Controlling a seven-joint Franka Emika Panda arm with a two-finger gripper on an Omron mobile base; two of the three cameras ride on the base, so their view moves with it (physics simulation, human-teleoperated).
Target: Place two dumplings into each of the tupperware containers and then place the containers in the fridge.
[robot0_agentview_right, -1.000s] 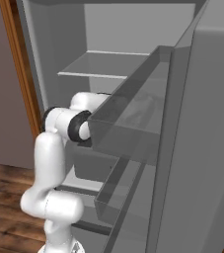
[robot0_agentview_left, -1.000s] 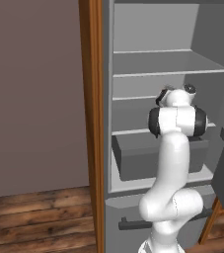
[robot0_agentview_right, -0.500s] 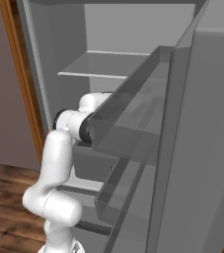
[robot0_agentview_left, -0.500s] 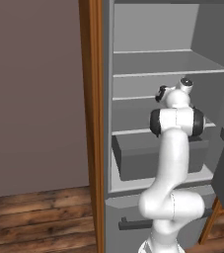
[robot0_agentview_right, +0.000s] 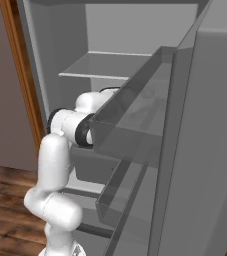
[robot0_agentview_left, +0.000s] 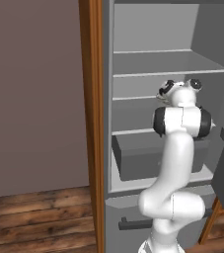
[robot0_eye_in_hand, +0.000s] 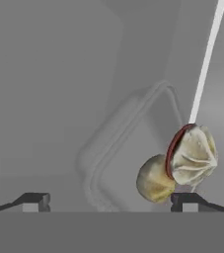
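Note:
In the hand view a see-through tupperware container (robot0_eye_in_hand: 114,138) rests on a pale grey surface inside the fridge (robot0_agentview_left: 148,64). Two dumplings lie in its near right corner, touching each other: a pleated pale one (robot0_eye_in_hand: 196,154) and a rounder tan one (robot0_eye_in_hand: 153,180). My gripper (robot0_eye_in_hand: 109,201) is open, with its fingertips (robot0_eye_in_hand: 35,200) set wide apart just short of the container and nothing between them. The right fingertip sits just below the dumplings. In the left base view the arm's wrist (robot0_agentview_left: 180,93) reaches in at the height of the middle shelf.
The fridge door (robot0_agentview_right: 205,150) stands open on the right, and its grey bins (robot0_agentview_right: 130,135) hide the hand in the right base view. A grey drawer (robot0_agentview_left: 133,160) sits below the arm. The wood side panel (robot0_agentview_left: 91,123) borders the fridge's left, above wooden floor (robot0_agentview_left: 34,222).
The wrist has risen a little and moved slightly to the right in the left base view. The fridge and its door have not moved.

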